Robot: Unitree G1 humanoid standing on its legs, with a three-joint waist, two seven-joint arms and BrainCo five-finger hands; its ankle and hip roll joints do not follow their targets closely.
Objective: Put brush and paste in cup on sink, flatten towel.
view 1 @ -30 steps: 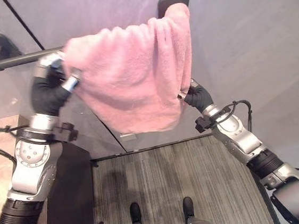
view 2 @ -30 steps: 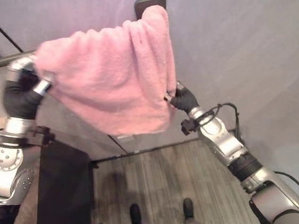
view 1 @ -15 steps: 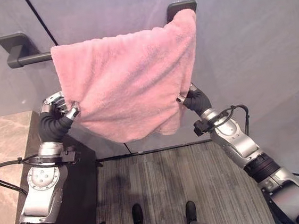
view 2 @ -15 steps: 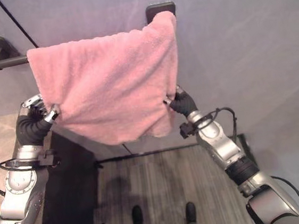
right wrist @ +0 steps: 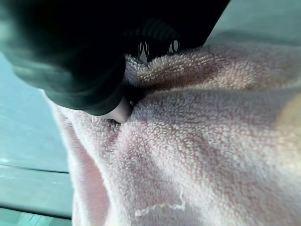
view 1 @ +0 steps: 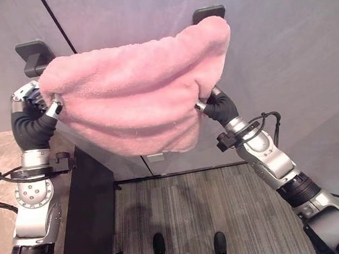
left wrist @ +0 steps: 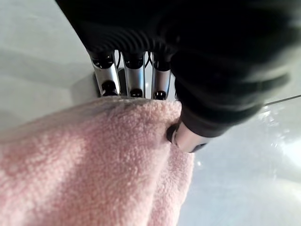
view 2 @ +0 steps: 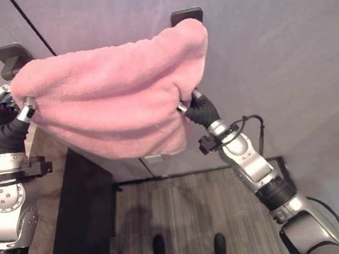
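Your fluffy pink terry towel hangs over the dark wall-mounted rail, whose end brackets show, but it is bunched and sagging, so flattening isn't done. Brush, paste and cup aren't visible here. Your left hand pinches one towel edge and your right hand the other; open wall lies either side for spreading.

Up close, the right hand under its dark ribbed cover pinches a fold of the fluffy pink terry towel, thumb pressed into the pile, against a smooth grey wall.
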